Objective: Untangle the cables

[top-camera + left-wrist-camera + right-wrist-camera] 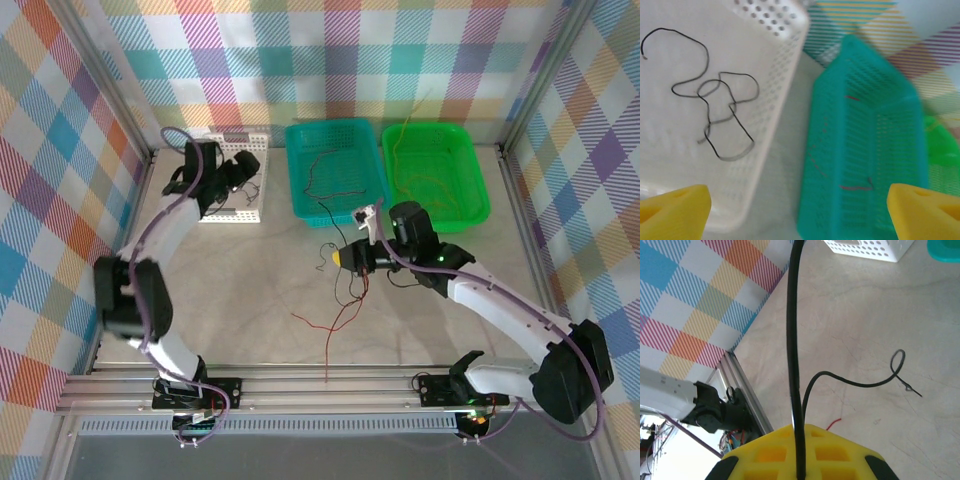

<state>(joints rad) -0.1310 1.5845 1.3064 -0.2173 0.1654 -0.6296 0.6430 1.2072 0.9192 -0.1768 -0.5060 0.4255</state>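
Nearest the arm bases, a tangle of cables lies on the pale table. Its hair-thin red and black strands cross too finely to trace from above. Just beyond, the right gripper has its yellow pads pressed together on a black cable, which rises straight from the seam and is cut off by the top edge. A second black strand curls away to a small loop on the table. It seems to leave the same seam, though the join is hidden.

Further back, the left gripper hangs over the edge of the white basket. Its yellow fingers stand wide apart, cropped at the lower corners, with nothing between them. Inside that perforated plastic basket rests a looped black cable. The teal basket beside it is blurred mesh with faint red strands inside. Farthest right, the green basket holds a yellow wire, barely visible.
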